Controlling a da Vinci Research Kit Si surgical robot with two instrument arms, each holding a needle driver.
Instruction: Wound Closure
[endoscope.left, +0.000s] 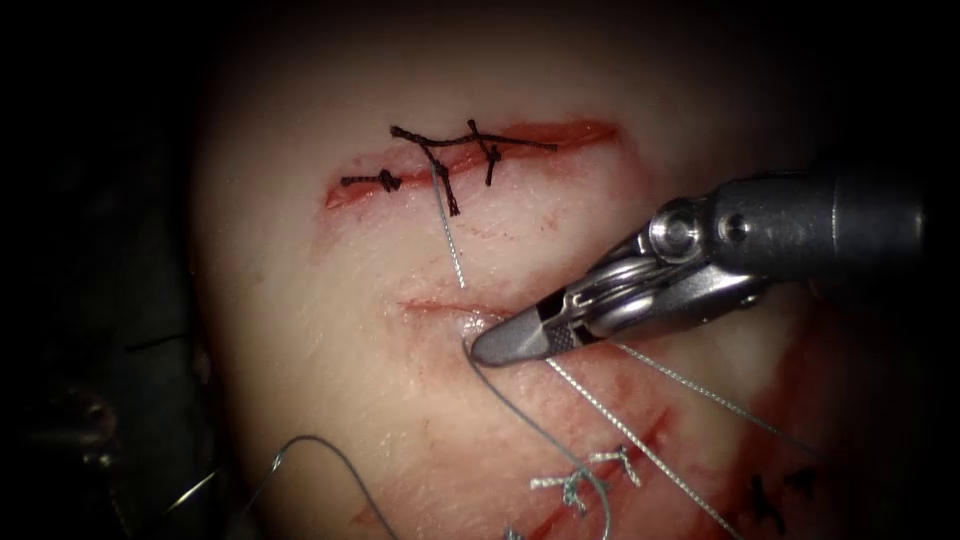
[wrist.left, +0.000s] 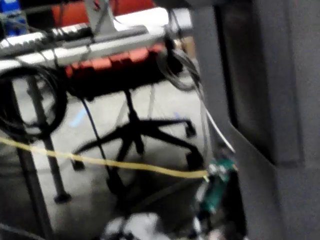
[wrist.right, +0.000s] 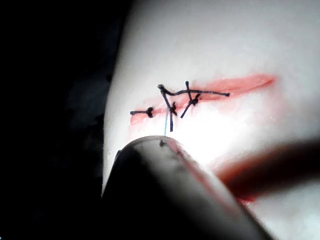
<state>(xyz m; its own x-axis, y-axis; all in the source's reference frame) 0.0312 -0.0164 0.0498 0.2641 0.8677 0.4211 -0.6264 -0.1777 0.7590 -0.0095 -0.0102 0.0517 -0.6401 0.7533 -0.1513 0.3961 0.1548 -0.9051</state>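
The right claw came in from three o'clock, and its two jaws were pressed together with the tip down on the tissue. The tip sat at the right end of a small cut near the middle. A thin wire-like curve, which looked like thread, started right at the tip and ran toward five o'clock over the tissue. I could not tell if the claw pinched it or only touched it, or if it went into the tissue.

Pale thread ran from under the claw toward five o'clock in two lines. One more bit of thread ran from the long cut down toward the claw, but ended short of it. That long cut lay at twelve o'clock and had dark stitches with knots across it. Pale knots sat at six o'clock. Red fluid streaked the tissue near them.

In the right wrist view, the long cut and dark stitches lay past the arm's dark shaft.
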